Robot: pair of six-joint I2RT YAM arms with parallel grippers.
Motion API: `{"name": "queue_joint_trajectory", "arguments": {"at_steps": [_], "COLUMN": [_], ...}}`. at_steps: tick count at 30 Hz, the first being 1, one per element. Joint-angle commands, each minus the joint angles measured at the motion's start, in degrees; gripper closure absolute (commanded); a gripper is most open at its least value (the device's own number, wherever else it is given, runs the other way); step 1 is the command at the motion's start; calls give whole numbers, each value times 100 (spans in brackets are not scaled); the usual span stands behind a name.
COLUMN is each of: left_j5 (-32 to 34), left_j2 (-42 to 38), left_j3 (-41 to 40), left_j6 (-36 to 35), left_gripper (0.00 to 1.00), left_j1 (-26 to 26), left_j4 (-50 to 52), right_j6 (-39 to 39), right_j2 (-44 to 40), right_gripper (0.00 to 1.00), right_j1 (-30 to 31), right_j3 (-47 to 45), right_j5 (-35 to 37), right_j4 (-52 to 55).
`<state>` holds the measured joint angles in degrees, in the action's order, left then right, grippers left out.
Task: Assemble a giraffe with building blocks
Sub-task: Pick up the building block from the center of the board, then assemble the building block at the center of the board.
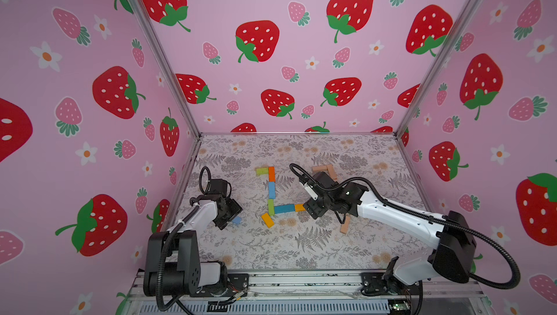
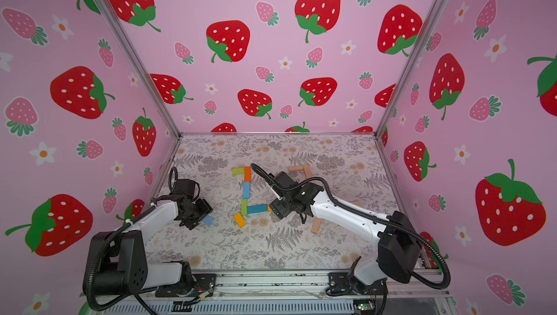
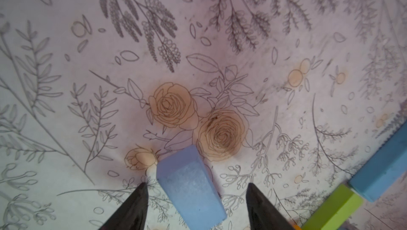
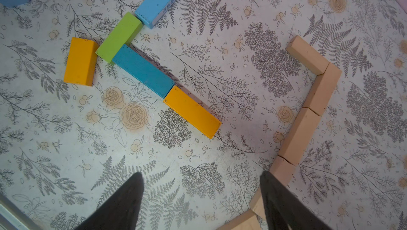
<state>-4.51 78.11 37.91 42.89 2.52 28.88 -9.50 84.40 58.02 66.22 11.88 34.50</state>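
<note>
A light blue building block (image 3: 189,187) lies on the floral mat between the fingers of my left gripper (image 3: 196,184). The jaws stand open, with a gap on each side of the block. In both top views this block (image 1: 237,220) (image 2: 208,219) pokes out from under the left gripper (image 1: 230,217). Coloured blocks form a figure mid-mat: a yellow-green block (image 1: 261,171), orange (image 1: 271,174), light blue (image 1: 272,190), green (image 1: 271,206), a blue bar (image 1: 284,208) and a yellow bar (image 4: 192,111). My right gripper (image 4: 201,173) hovers open and empty beside the yellow bar's end.
A loose yellow block (image 1: 267,219) lies slanted by the green one. A row of tan blocks (image 4: 300,134) runs close to one right finger, and more tan blocks (image 1: 345,224) sit at the back (image 1: 321,168) and under the right arm. Strawberry-print walls enclose the mat.
</note>
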Motion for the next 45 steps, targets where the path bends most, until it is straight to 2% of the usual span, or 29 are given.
{"name": "queue_joint_trajectory", "arguments": {"at_steps": [1,3,9,14,17,22,23,28,33,45], "left_j5": [98,68,-71,-116,-31,196,271,586,732,565], "left_j2": [164,254,228,-46,-315,-863,-975,-1011,-285,1928], "left_j3": [-82,-104,-155,-44,92,472,588,1192,1865,3484], "left_j6": [8,-19,-190,-443,-539,-454,-408,-160,14,-131], "left_gripper": [35,39,65,79,85,93,99,100,100,100], "left_j1": [29,29,-17,-252,-568,-1401,-1590,-2770,-3869,-5287], "left_j4": [-198,-247,-224,140,519,1218,1365,1790,1711,1445], "right_j6": [-175,-184,-218,-319,-407,-552,-575,-680,-770,-928], "right_j2": [-178,-187,-213,-410,-521,-792,-847,-1080,-1220,-1484], "right_gripper": [17,18,19,20,20,21,21,21,22,22], "right_j1": [25,25,25,8,-19,-88,-104,-192,-265,-309], "right_j3": [-55,-63,-81,-183,-221,-326,-352,-466,-572,-713], "right_j5": [113,123,190,371,519,717,758,919,953,1155], "right_j4": [30,32,64,25,31,29,26,59,85,314]}}
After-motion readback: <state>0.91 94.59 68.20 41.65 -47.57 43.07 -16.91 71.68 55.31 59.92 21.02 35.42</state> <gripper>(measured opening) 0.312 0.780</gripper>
